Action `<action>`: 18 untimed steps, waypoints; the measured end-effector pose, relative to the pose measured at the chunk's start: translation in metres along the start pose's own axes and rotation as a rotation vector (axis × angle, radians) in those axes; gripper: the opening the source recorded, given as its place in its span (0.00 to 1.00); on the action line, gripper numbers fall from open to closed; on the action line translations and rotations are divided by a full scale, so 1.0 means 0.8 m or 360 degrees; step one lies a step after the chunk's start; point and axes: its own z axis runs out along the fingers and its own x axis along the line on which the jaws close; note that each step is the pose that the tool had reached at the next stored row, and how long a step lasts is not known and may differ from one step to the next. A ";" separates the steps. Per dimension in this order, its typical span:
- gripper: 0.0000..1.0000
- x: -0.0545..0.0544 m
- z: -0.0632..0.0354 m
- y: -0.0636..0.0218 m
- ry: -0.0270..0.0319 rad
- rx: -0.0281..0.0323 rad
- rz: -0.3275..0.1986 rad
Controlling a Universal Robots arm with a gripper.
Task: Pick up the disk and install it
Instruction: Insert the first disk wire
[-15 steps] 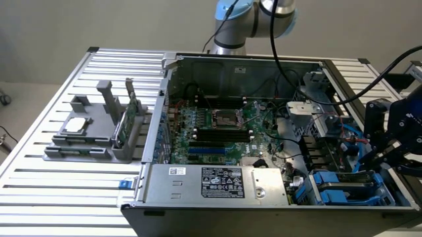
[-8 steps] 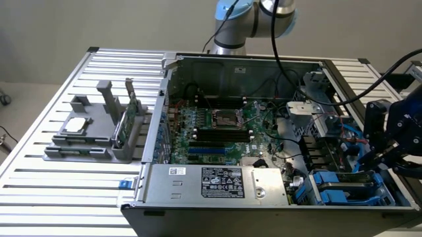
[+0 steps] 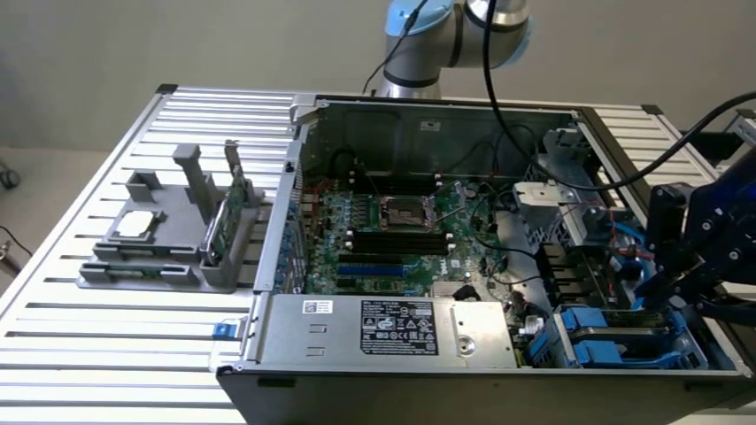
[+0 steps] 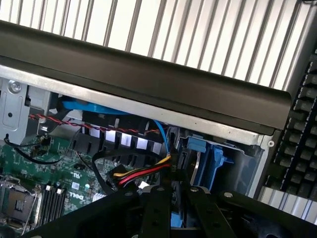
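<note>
Slatted bench (image 3: 95, 336) underneath, the open computer case (image 3: 473, 398) lying on it, and I'm over at the case's corner on the exterior view's right, right above the blue drive bays (image 3: 608, 341). My pincer (image 3: 656, 288) hangs low there among the cables, fingers (image 4: 158, 210) drawn in narrow, not fully closed, and a strip of blue sits clamped between them. That's the disk (image 4: 176, 219), I judge, held by its carrier edge just at the mouth of the bay.

Handling now. This reads to me as a dense little slab, heavy for its size and completely stiff, so no flex to worry about. The metal faces would be slick. The plastic frame is the better hold, and a pinch across the thin dimension is how I seem to have it. It's fragile in the sense that matters: a knock or a drop could hurt it, and forcing it askew could jam the frame in the rails. The red, yellow and black cable bundle (image 4: 143, 174) runs close beside my fingers and could snag.

Looks: only the blue plastic of its frame shows between my fingers. The body is hidden behind my own pincer, so I can't speak to its faces.
</note>
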 end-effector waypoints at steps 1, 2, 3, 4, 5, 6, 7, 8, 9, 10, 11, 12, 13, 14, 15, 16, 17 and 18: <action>0.17 0.000 0.000 0.000 0.00002 0.00047 0.0008; 0.17 0.000 0.000 0.000 0.00011 0.00110 0.0017; 0.17 0.000 0.000 -0.001 0.00024 0.00168 0.0026; 0.17 0.000 0.000 -0.001 0.00035 0.00223 0.0034; 0.17 0.000 0.001 -0.001 0.00044 0.00281 0.0042; 0.17 0.000 0.001 -0.001 0.00053 0.00336 0.0049; 0.17 0.000 0.001 -0.001 0.00055 0.00400 0.0058; 0.17 0.000 0.001 -0.001 0.00055 0.00455 0.0066; 0.17 0.000 0.001 -0.001 0.00036 0.00493 0.0075; 0.17 0.000 0.001 -0.001 -0.00001 0.00524 0.0084; 0.17 0.000 0.001 -0.001 -0.00060 0.00552 0.0092; 0.17 0.000 0.002 -0.001 -0.00145 0.00583 0.0100; 0.17 0.000 0.002 -0.001 -0.00240 0.00624 0.0108; 0.17 0.000 0.002 -0.001 -0.00338 0.00671 0.0116; 0.17 0.000 0.002 -0.001 -0.00438 0.00716 0.0124; 0.17 0.000 0.002 -0.001 -0.00526 0.00759 0.0133; 0.17 0.000 0.002 -0.001 -0.00588 0.00800 0.0143; 0.17 0.000 0.002 -0.001 -0.00634 0.00848 0.0155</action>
